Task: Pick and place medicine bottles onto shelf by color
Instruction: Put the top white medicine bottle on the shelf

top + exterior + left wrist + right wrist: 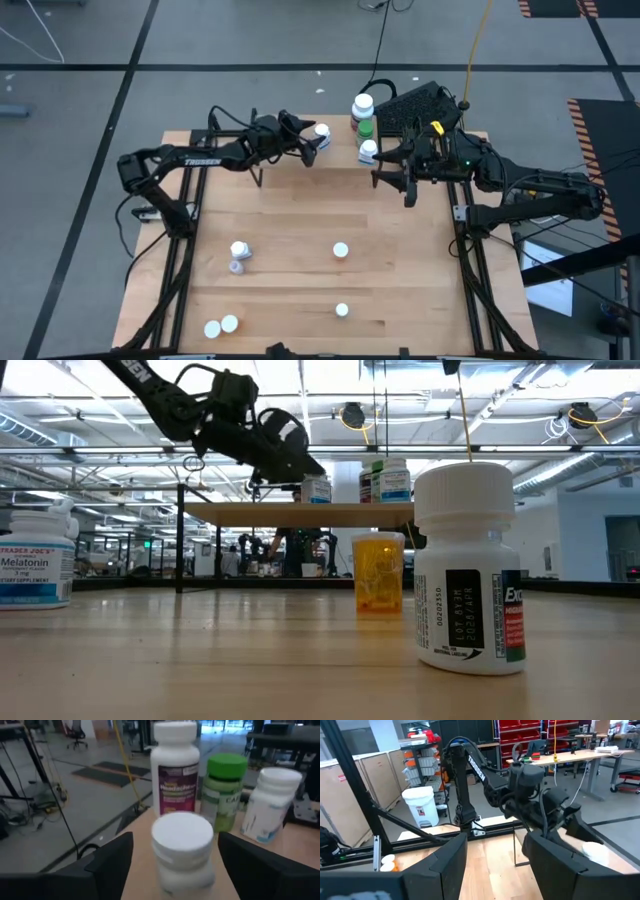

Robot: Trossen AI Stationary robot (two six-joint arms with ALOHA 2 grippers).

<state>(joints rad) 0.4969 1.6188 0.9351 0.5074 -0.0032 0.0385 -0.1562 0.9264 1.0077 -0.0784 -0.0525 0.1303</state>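
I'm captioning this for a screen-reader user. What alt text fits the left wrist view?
A white-capped bottle stands on the shelf between the left gripper's open dark fingers, apparently untouched. Behind it stand a tall white bottle, a green-capped bottle and another white bottle.

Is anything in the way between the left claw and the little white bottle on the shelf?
No. The left gripper has its open fingers on either side of the white bottle on the shelf, with nothing between them. Three other bottles stand just behind it.
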